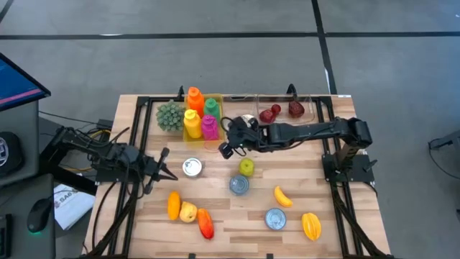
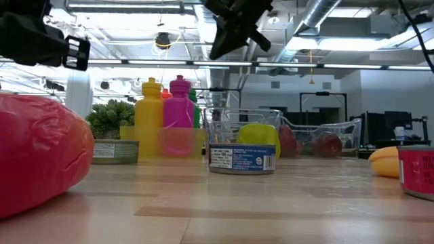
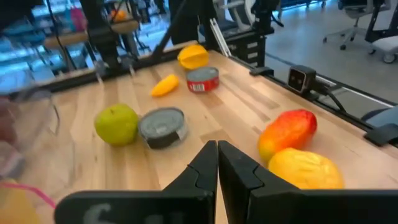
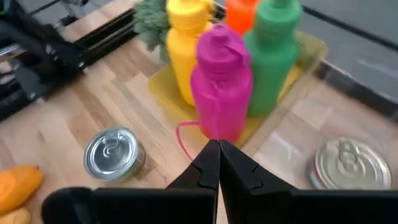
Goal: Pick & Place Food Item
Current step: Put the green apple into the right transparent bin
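Loose food lies on the wooden table: a green apple [image 1: 246,167], a small banana [image 1: 282,196], a yellow pepper [image 1: 310,225], and an orange [image 1: 173,205], a yellow [image 1: 188,212] and a red fruit [image 1: 205,223] near the front. My right gripper [image 1: 224,149] hangs shut and empty above the table. It sits just in front of the magenta bottle [image 4: 221,93] in the yellow tray [image 1: 215,108]. My left gripper [image 3: 217,152] is shut and empty at the table's left, pointing across toward the apple [image 3: 116,124].
Three cans [image 1: 192,167] [image 1: 239,185] [image 1: 275,218] stand among the food. A green leafy vegetable [image 1: 170,115] sits left of the bottle tray. A clear bin [image 1: 287,108] with red fruit stands at the back right, with a gold-lidded can [image 4: 345,163] beside it.
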